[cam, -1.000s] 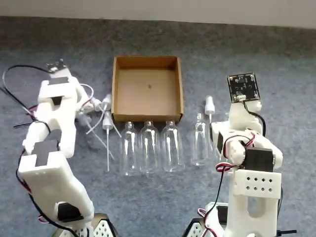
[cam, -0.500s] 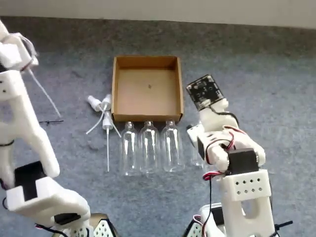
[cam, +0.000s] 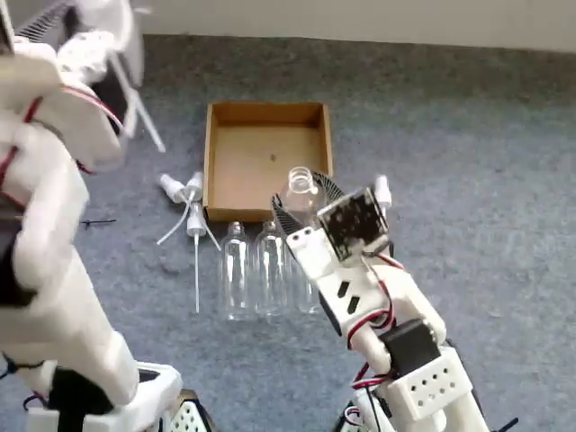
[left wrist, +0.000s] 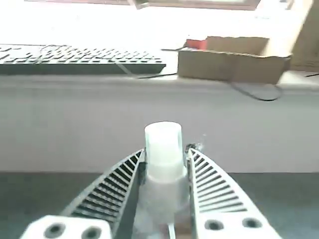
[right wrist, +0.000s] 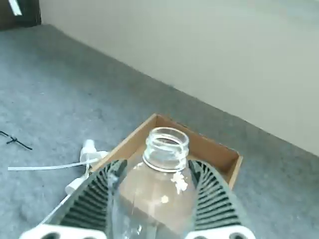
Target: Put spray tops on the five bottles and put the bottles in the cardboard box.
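While its open mouth faces up and its long axis stands near upright, the bottle (cam: 302,186) hangs over the cardboard box's (cam: 210,162) 5 o'clock corner, clamped at the shoulder between the right gripper's (cam: 306,202) jaws. That arm leans toward 11 o'clock. At the box's 10 o'clock, the raised left gripper (left wrist: 165,152) pinches a spray top (left wrist: 163,144), cap upward.
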Action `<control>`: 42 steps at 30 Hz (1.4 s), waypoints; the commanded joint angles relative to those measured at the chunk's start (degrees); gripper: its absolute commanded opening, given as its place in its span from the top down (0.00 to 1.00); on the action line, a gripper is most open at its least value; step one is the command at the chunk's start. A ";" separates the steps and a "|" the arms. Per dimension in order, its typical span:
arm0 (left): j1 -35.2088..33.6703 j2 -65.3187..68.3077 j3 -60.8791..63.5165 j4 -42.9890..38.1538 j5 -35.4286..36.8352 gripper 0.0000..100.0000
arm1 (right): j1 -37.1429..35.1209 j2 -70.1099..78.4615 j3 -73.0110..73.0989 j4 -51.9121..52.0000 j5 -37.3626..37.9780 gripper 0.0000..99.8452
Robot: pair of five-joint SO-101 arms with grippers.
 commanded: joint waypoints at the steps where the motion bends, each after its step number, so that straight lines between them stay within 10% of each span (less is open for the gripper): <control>1: 12.26 -3.03 -1.89 1.05 0.00 0.95 | -0.75 -7.34 7.60 -6.46 -0.79 1.00; 12: 27.38 -3.12 2.95 2.20 0.09 0.95 | -0.75 -27.65 19.12 -5.23 -0.79 1.00; 23: 35.30 -3.38 19.38 -14.33 -0.26 0.95 | -0.66 -27.82 19.38 -1.80 -0.79 1.00; 42: 30.11 -3.47 32.04 -19.60 -0.18 0.95 | -0.57 -27.82 19.21 -1.71 -0.79 1.00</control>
